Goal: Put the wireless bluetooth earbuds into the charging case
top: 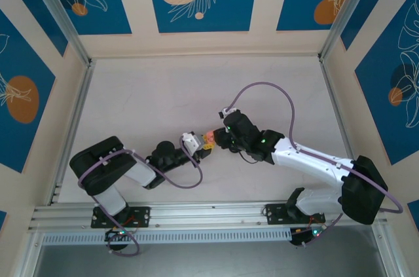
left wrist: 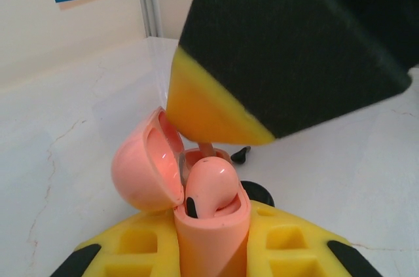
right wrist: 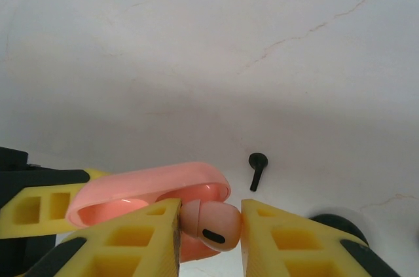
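Case point(left wrist: 211, 231) is held upright off the table point(right wrist: 196, 61), clamped between the two yellow fingers of the left gripper point(left wrist: 213, 257), which is closed narrowly on its lower body. Its lid point(left wrist: 141, 172) is swung open to the left and stays joined at the hinge, with the hollow inside turned towards the wells. An earbud point(left wrist: 211, 186) is seen head-up in the near well, a small black oval showing on its side. Just above it a short pink stub is caught under the yellow tip of a right finger point(left wrist: 213, 110); it is possibly a second bud's stem, though too little is shown to be sure.

In the right wrist view an earbud point(right wrist: 213, 224) is pinched between the fingers of the right gripper point(right wrist: 209, 215), touched by both inner faces, so that claw is drawn narrow on it. The open lid point(right wrist: 150, 188) is seen just behind and to the left, and a left finger point(right wrist: 36, 208) is seen beyond that.

From above, the case point(top: 209, 137) is found near the middle of the table, between the two gripper tips, which meet there from either side.

On the table past the case a small black stemmed piece point(right wrist: 256, 169) is laid flat, and a black disc point(right wrist: 334, 224) is set near it, both apart from the case
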`<action>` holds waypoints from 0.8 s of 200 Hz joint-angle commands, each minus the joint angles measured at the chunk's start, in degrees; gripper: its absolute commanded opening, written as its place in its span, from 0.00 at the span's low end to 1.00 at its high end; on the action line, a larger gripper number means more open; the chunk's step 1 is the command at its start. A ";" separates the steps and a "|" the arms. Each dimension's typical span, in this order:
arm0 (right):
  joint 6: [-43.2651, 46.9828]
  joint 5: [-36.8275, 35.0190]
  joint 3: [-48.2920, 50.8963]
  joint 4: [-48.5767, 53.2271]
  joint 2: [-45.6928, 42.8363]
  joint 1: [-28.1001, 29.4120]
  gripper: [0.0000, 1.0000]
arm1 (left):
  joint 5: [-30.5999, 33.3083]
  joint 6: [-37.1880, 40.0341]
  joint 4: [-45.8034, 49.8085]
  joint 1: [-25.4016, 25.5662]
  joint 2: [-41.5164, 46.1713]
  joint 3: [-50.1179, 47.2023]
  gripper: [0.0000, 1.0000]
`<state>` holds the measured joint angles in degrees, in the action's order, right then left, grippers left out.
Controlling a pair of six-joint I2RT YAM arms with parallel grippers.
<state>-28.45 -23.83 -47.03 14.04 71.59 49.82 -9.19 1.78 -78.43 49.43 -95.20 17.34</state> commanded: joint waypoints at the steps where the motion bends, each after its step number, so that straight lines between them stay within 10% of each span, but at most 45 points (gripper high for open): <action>1: 0.59 -1.82 0.97 -0.77 0.72 0.67 0.28 | -0.57 -1.25 -2.17 0.97 1.75 0.94 0.09; 160: 1.39 3.74 2.95 -1.98 -1.63 2.38 0.32 | 0.53 -0.39 -2.16 1.02 3.58 0.42 0.09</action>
<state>-27.35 -23.79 -45.36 11.94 71.33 51.29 -8.91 1.41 -76.51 49.58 -93.78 17.30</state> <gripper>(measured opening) 0.308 0.194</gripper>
